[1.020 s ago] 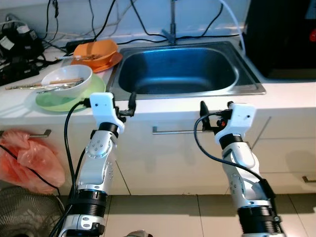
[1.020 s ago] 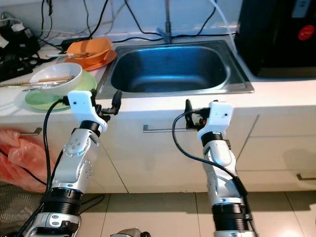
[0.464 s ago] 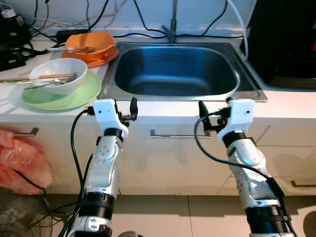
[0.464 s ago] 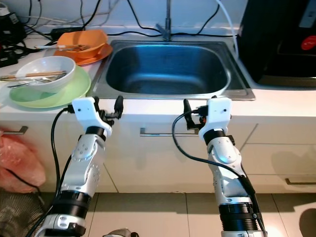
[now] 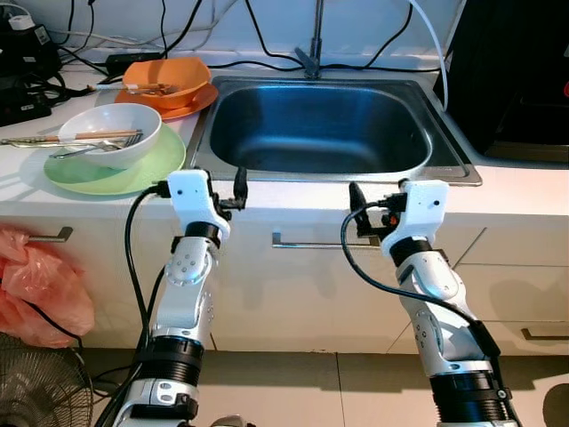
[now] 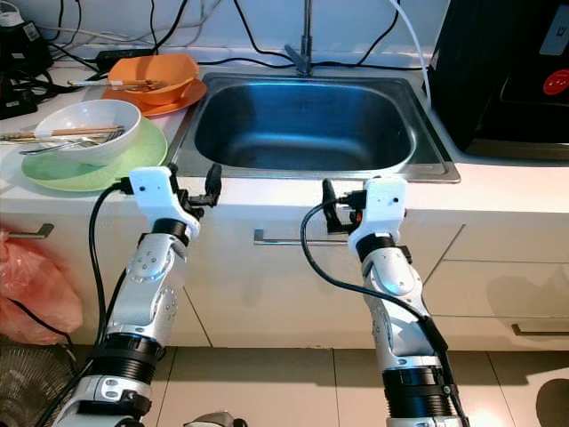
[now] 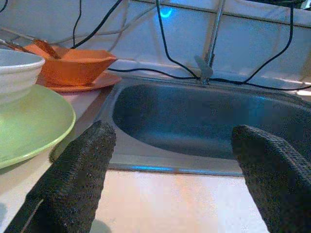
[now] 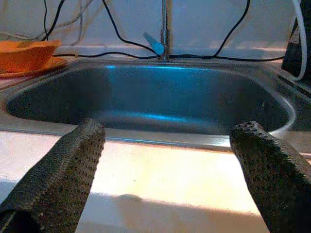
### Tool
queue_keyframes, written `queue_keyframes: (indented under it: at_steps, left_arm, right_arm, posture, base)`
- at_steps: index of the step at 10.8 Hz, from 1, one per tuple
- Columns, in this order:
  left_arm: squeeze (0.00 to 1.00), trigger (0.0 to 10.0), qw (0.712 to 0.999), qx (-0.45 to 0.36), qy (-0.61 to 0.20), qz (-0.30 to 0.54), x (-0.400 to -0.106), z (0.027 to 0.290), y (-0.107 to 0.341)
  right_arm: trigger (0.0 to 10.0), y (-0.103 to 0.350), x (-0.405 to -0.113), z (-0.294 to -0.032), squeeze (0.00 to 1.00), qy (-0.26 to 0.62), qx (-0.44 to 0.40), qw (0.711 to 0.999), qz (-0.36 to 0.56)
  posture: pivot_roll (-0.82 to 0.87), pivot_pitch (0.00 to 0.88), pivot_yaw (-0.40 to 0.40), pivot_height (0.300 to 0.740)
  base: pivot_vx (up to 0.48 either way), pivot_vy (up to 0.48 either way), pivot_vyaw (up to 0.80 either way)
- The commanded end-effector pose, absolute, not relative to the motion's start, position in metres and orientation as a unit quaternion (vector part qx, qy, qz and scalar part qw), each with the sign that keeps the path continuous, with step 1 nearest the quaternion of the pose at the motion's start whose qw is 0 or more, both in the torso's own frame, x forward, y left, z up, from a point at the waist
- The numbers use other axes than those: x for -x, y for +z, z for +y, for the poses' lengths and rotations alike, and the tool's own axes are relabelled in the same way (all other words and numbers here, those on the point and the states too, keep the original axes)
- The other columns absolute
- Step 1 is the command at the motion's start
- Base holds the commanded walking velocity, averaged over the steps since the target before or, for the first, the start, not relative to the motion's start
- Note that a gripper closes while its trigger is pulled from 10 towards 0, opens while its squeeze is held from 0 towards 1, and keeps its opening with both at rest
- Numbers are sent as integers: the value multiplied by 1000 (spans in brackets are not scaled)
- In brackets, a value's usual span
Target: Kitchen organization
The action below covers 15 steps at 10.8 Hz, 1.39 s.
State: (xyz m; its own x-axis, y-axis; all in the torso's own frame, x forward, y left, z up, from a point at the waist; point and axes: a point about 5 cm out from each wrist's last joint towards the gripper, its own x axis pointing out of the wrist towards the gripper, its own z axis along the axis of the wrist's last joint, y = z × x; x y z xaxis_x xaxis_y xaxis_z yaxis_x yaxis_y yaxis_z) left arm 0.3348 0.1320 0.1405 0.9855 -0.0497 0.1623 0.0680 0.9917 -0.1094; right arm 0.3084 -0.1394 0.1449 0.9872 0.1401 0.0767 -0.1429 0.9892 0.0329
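Nothing looks tidied yet: the white bowl with chopsticks sits on the green plate, the orange bowl behind it, all on the bench left of the bare sink. Left claw and right claw hover at the bench edge, both wide open and holding nothing.

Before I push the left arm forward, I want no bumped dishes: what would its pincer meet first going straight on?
Probably the sink: the left pincer, open, points over the counter edge at the basin. The green plate sits just off to its side, so clearance looks slim.
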Motion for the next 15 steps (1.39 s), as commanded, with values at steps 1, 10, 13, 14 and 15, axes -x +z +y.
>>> queue_keyframes:
  at_steps: [1,10,13,14,15]
  left_arm:
    - [0,10000,996,50,-26,-63,-333,133,133]
    - [0,10000,995,61,-33,-71,-344,125,137]
    - [0,10000,995,47,-22,-85,-344,128,142]
    - [0,10000,995,49,-21,-87,-345,128,143]
    - [0,10000,995,49,-20,-88,-345,128,143]
  right_arm:
    - [10000,149,-313,-143,0,65,-28,996,-46]
    - [10000,152,-317,-138,0,68,-31,995,-62]
    - [10000,152,-313,-135,0,72,-22,995,-70]
    - [10000,152,-314,-135,0,76,-16,995,-68]
    - [10000,153,-314,-135,0,76,-16,995,-68]
  posture:
    - [127,0,35,740]
    - [112,0,38,740]
    - [108,0,30,740]
    - [103,0,23,740]
    - [102,0,21,740]
  base:
    - [0,0,0]
    - [0,0,0]
    - [0,0,448]
    - [0,0,800]
    - [0,0,800]
